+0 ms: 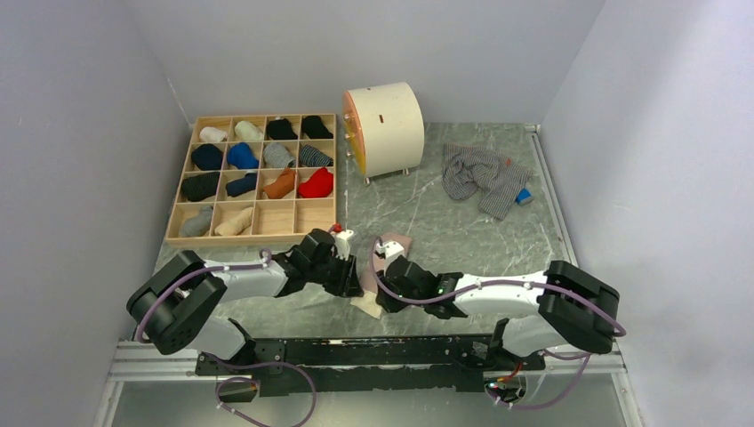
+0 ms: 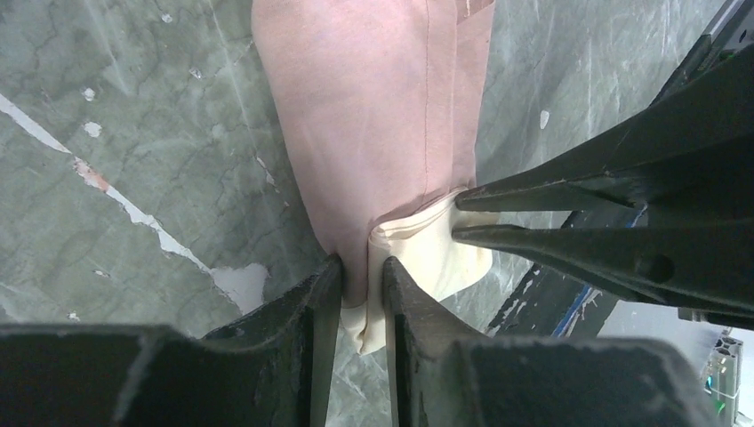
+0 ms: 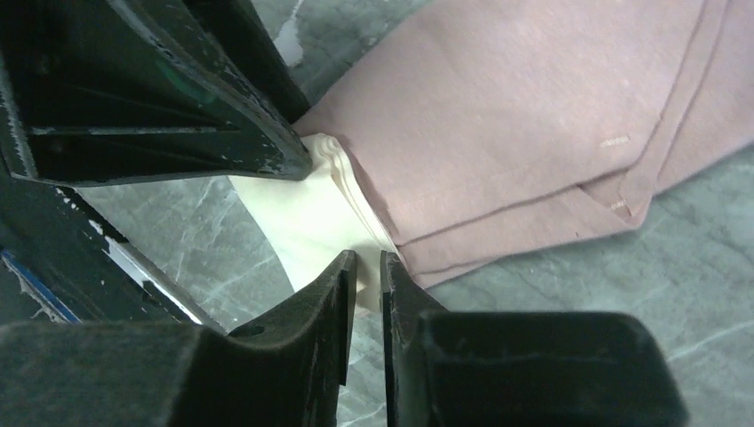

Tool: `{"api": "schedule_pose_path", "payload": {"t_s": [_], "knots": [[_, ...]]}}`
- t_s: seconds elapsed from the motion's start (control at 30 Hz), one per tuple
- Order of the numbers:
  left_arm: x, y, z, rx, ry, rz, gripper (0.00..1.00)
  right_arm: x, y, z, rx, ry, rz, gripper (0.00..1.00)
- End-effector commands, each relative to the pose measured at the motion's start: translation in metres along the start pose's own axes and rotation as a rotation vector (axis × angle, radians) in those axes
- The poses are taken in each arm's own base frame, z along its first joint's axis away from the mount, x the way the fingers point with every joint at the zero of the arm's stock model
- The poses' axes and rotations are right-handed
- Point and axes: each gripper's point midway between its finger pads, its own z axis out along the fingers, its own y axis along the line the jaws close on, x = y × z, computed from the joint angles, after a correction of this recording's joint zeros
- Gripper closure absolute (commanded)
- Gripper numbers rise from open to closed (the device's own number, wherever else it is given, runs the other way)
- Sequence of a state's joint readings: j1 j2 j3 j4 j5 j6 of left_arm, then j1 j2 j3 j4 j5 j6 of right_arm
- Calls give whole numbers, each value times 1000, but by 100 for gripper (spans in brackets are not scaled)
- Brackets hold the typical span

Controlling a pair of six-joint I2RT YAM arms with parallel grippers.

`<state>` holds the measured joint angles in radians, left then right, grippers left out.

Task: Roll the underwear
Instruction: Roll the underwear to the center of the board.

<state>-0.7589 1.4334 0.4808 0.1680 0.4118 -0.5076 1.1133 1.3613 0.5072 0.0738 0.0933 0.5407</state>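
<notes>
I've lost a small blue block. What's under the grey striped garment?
At the right edge of the grey striped garment a blue block shows. Whether it reaches underneath, and anything else below, is hidden by cloth.

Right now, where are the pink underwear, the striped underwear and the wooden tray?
pink underwear (image 2: 373, 116), left wrist view, on its flat middle panel.
striped underwear (image 1: 480, 173), top external view, on its crumpled middle.
wooden tray (image 1: 253, 237), top external view, on its near rim.

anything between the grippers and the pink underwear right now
Nothing visible does: the left gripper and the right gripper each already pinch the cream edge of the pink underwear, with cloth between their jaws.
</notes>
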Motion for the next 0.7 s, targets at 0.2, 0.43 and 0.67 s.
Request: {"api": "schedule_pose_path", "payload": {"t_s": [0.2, 0.43, 0.67], "knots": [[22, 11, 1, -40, 99, 21, 71, -16, 13, -24, -24, -69, 28, 72], [22, 12, 2, -55, 126, 18, 73, -61, 33, -47, -66, -268, -186, 59], [19, 8, 2, -43, 123, 15, 74, -92, 40, -80, -127, -523, -198, 57]]}}
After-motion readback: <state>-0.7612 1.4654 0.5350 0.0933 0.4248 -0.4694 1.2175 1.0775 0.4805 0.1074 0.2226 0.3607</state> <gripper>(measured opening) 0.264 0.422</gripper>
